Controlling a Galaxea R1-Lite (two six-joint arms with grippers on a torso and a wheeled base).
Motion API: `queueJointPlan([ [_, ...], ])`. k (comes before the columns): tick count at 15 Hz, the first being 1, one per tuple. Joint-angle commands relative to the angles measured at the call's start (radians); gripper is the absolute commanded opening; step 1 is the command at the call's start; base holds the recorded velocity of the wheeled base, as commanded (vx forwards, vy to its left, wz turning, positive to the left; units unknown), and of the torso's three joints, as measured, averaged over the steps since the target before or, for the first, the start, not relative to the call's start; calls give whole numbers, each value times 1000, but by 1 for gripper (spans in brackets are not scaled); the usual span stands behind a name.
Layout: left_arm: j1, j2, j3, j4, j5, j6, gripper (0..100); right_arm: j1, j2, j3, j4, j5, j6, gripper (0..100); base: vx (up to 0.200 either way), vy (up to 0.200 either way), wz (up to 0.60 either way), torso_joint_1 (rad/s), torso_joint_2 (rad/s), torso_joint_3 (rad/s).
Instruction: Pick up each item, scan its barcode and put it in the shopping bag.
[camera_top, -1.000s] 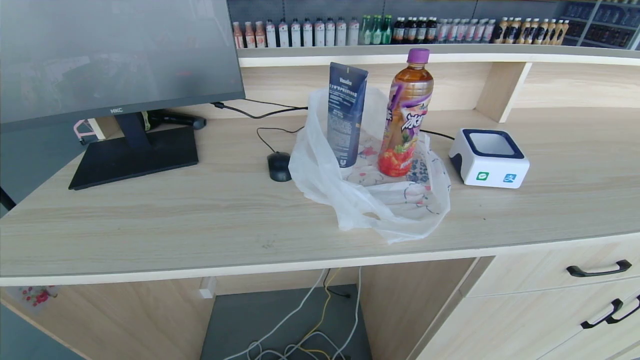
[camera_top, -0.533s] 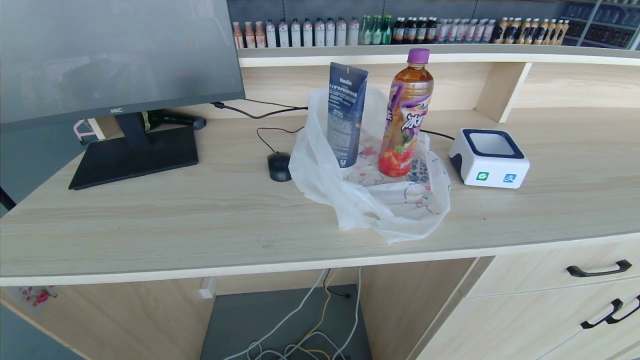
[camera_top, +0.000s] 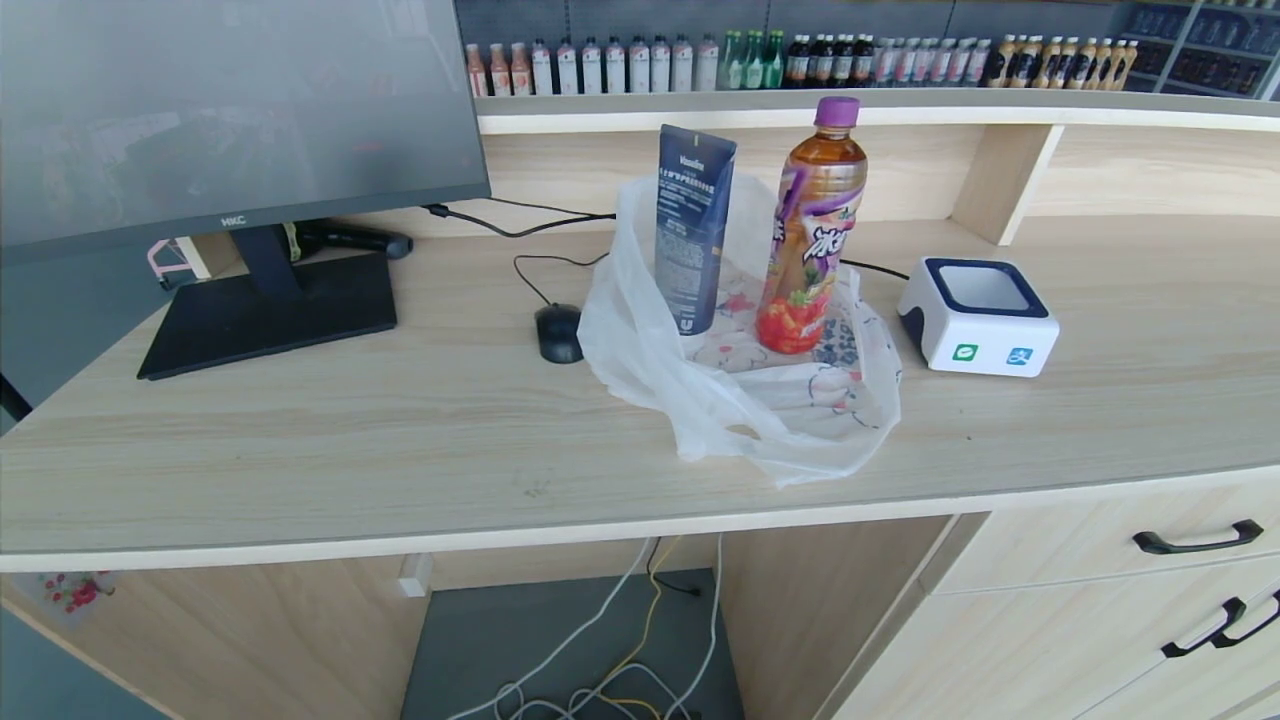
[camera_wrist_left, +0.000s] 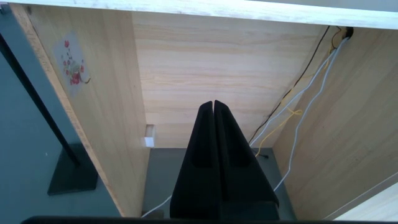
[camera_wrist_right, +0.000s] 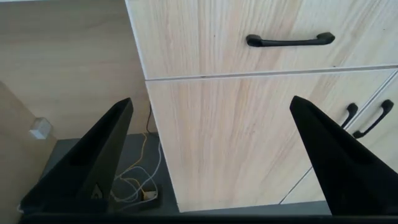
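Observation:
A clear plastic shopping bag (camera_top: 740, 390) lies open in the middle of the wooden counter (camera_top: 300, 440). A dark blue tube (camera_top: 692, 228) and a tea bottle with a purple cap (camera_top: 812, 230) stand upright on the bag. A white barcode scanner (camera_top: 977, 316) with a blue rim sits to the right of the bag. My left gripper (camera_wrist_left: 214, 115) is shut, below the counter in front of the wooden panel. My right gripper (camera_wrist_right: 211, 115) is open, facing the drawer fronts (camera_wrist_right: 267, 124) under the counter.
A monitor (camera_top: 230, 110) on a black stand occupies the counter's back left. A black mouse (camera_top: 558, 332) lies just left of the bag. A raised shelf (camera_top: 1000, 110) runs behind the counter. Loose cables (camera_top: 620, 650) hang under the counter, and drawers with black handles (camera_top: 1195, 543) are at lower right.

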Motion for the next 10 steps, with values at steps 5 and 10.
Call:
queueJointPlan([
  [5,0,0,0,0,0,5,0,0,-7,0,0,0,-1,100,-80,0,0,4,1,1],
  [10,0,0,0,0,0,-1,0,0,-7,0,0,0,0,100,0,-160,0,5,2,3],
])
